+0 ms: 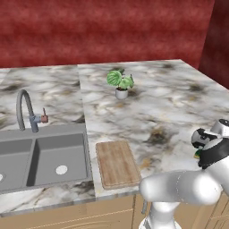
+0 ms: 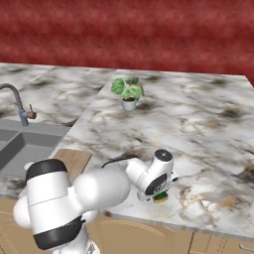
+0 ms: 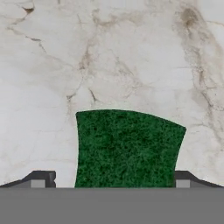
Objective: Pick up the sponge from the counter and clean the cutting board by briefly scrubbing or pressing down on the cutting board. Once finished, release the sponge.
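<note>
At the near edge of the counter (image 2: 198, 129), toward five o'clock in the right base view, the gripper (image 3: 113, 181) hangs low over the sponge (image 3: 127, 148), its jaws spread wide. In the hand view one dark fingertip (image 3: 41, 178) stands at eight o'clock and the other at four o'clock, with the sponge's dark green top between them; only the left tip is clear of the sponge's sides, so nothing is gripped. From the right base view a sliver of the sponge's green and yellow edge peeks out beneath the white hand, lying flat on the marble near the counter's front lip. From the left base view the same hand sits at four o'clock, with a bit of yellow-green showing just beside its dark wrist. The cutting board (image 1: 117, 163) lies flat on the counter at about six o'clock in that view, well apart from the sponge and just beside the grey sink (image 1: 42, 161), bare on top. Further back, at nine o'clock, the curved faucet (image 1: 27, 112) rises behind the basin. Farthest off, near twelve o'clock, a small potted plant (image 1: 120, 83) stands upright on the marble before the red wall (image 1: 112, 31).
</note>
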Controlling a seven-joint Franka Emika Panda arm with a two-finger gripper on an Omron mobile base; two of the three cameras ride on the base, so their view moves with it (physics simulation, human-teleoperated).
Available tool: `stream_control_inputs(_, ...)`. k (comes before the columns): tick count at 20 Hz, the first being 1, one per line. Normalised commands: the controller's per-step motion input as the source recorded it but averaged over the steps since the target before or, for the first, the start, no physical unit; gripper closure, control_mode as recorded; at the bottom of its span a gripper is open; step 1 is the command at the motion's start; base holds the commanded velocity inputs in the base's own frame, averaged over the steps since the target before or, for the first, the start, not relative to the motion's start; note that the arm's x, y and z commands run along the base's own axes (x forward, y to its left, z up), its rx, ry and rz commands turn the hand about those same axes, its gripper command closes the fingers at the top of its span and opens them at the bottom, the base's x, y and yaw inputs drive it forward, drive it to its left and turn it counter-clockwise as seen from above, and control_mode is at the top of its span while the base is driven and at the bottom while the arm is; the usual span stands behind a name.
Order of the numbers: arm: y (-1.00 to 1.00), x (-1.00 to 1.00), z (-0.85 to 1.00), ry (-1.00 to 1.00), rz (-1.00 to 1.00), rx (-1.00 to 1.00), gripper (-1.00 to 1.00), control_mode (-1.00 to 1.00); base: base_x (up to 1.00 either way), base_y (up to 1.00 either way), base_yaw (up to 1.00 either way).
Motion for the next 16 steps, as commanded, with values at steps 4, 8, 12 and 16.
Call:
stream_control_inputs(4,0.03,0.08,-0.14,0.02,0.13,0.00,1.00,-1.00,0.00,0.00,0.00)
stream_control_inputs(8,0.00,-0.09,-0.09,0.00,0.10,0.00,1.00,-1.00,0.00,0.00,0.00)
stream_control_inputs(12,0.16,-0.33,0.15,-0.04,0.02,0.00,1.00,-1.00,0.00,0.00,0.00)
stream_control_inputs(16,0.53,-0.07,0.51,0.01,0.00,-0.01,1.00,-1.00,0.00,0.00,0.00)
